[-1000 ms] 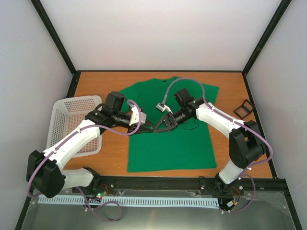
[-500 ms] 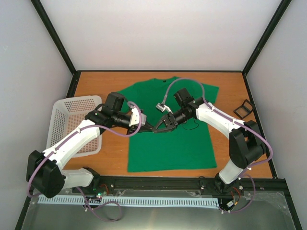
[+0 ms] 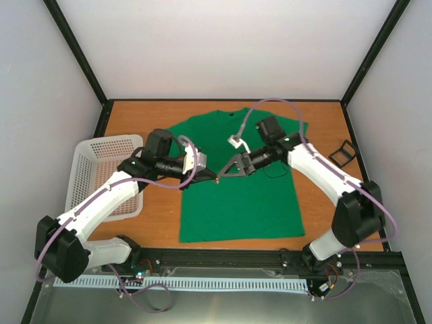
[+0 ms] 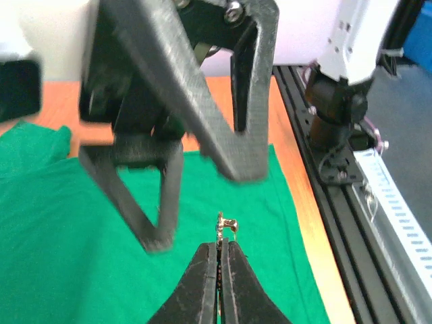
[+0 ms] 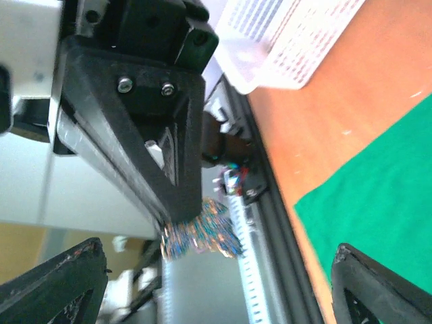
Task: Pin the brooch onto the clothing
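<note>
Pinching the brooch at the very tips of the left gripper, jaws pressed flat together, small gold-coloured ornament poking out just past them. Held it in the air above the middle of the green T-shirt, apparently clear of the fabric. Met the right gripper nose to nose, close by; found that one spread wide and clasping nothing, its fingers far apart at either bottom corner of the right wrist view. Saw the T-shirt spread flat on the wooden table, dark neckline toward the far wall. Noted a white mesh basket left of the T-shirt, beside the left arm, and a small black square frame near the table's right edge, well apart from both grippers.
</note>
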`<state>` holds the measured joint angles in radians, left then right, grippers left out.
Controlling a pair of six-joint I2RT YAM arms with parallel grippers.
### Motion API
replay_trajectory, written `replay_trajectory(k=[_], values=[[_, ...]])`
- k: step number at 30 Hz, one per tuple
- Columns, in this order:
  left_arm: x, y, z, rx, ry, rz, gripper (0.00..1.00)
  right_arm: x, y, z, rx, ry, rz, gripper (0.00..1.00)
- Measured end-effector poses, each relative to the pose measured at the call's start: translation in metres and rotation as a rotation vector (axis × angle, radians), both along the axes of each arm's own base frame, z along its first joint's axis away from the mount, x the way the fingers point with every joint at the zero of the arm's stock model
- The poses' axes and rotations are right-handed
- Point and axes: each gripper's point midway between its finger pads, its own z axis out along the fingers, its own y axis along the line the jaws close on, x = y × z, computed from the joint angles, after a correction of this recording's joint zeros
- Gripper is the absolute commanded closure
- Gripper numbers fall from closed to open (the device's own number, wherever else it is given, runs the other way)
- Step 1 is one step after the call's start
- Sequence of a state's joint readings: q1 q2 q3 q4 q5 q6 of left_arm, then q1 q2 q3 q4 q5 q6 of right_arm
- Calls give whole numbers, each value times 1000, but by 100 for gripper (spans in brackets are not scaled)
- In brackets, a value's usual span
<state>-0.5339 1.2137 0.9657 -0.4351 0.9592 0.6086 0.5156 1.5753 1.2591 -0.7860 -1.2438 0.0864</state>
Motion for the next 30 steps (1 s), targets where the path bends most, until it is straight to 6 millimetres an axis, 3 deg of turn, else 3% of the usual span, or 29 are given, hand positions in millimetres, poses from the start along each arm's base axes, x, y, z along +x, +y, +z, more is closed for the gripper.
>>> replay_trajectory(k=[3, 6, 13, 18, 21, 25, 28, 30], values=[[6, -1, 12, -39, 67, 81, 99, 18, -24, 15, -23, -103, -125, 0], [14, 0, 27, -95, 128, 181, 99, 36, -49, 30, -71, -232, -262, 0], [59, 11, 80, -298, 371, 540, 99, 64, -75, 54, -226, -440, -494, 0], [90, 18, 112, -466, 610, 718, 99, 86, -96, 77, -249, -471, -708, 0], [102, 17, 124, -525, 720, 760, 99, 92, -84, 97, -127, -427, -702, 0], [107, 17, 132, -574, 801, 778, 99, 96, -58, 108, 13, -331, -613, 0], [106, 16, 136, -598, 824, 763, 99, 92, -42, 115, 102, -263, -545, 13], [104, 15, 140, -612, 827, 740, 99, 87, -31, 120, 155, -229, -496, 15]])
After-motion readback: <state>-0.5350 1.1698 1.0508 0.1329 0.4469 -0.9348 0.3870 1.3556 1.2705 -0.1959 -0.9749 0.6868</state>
